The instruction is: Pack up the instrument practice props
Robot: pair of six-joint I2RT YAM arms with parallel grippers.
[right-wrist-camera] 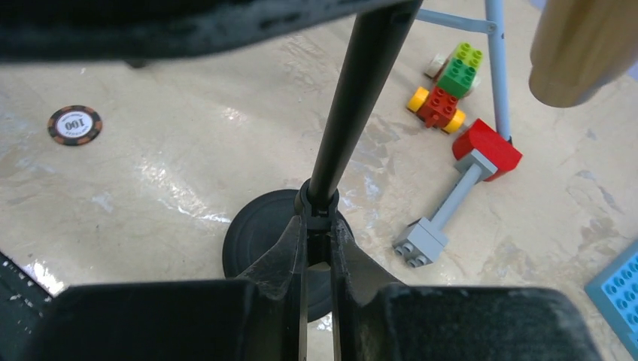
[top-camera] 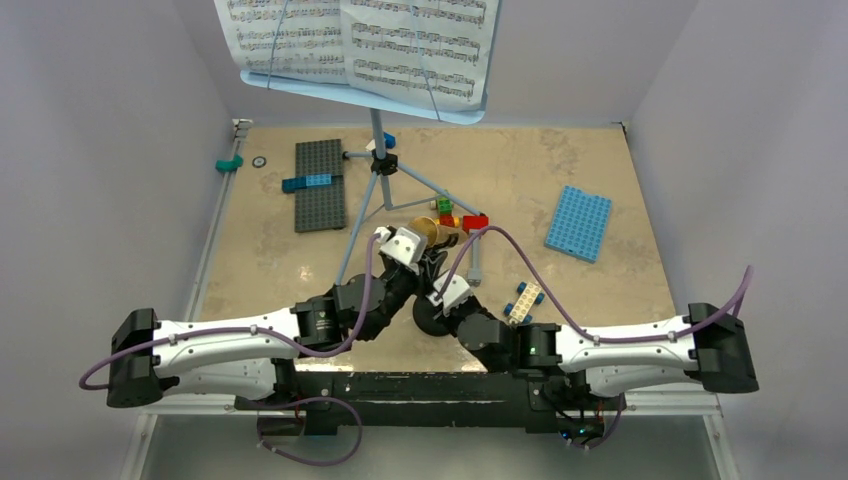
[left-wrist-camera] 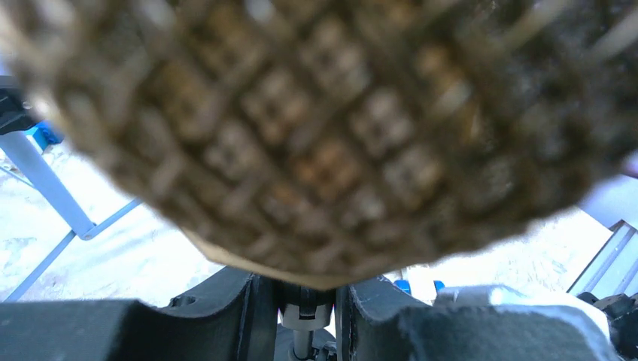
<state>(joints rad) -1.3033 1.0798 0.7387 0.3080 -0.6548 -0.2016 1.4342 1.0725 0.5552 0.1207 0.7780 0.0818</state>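
The gold-brown toy microphone [top-camera: 437, 232] sits in front of the tripod; its mesh head [left-wrist-camera: 323, 128] fills the left wrist view. My left gripper [top-camera: 418, 255] [left-wrist-camera: 305, 289] is shut on the top of the mic stand, below the microphone. Its tan handle [right-wrist-camera: 579, 53] shows in the right wrist view. My right gripper [top-camera: 436, 300] [right-wrist-camera: 320, 226] is shut on the black mic stand's pole [right-wrist-camera: 353, 98] just above the round base [right-wrist-camera: 252, 233], which rests on the table. The light-blue music stand [top-camera: 378, 150] stands at the back with the white sheet-music pages [top-camera: 360, 45] on its desk.
A grey baseplate [top-camera: 320, 185] with a blue brick lies back left and a blue baseplate [top-camera: 579, 222] on the right. Coloured bricks [right-wrist-camera: 448, 94], a red brick on a grey bar [right-wrist-camera: 451, 203] and a tripod leg [right-wrist-camera: 496, 68] lie close beyond the base. A poker chip [right-wrist-camera: 74, 124] lies to the left.
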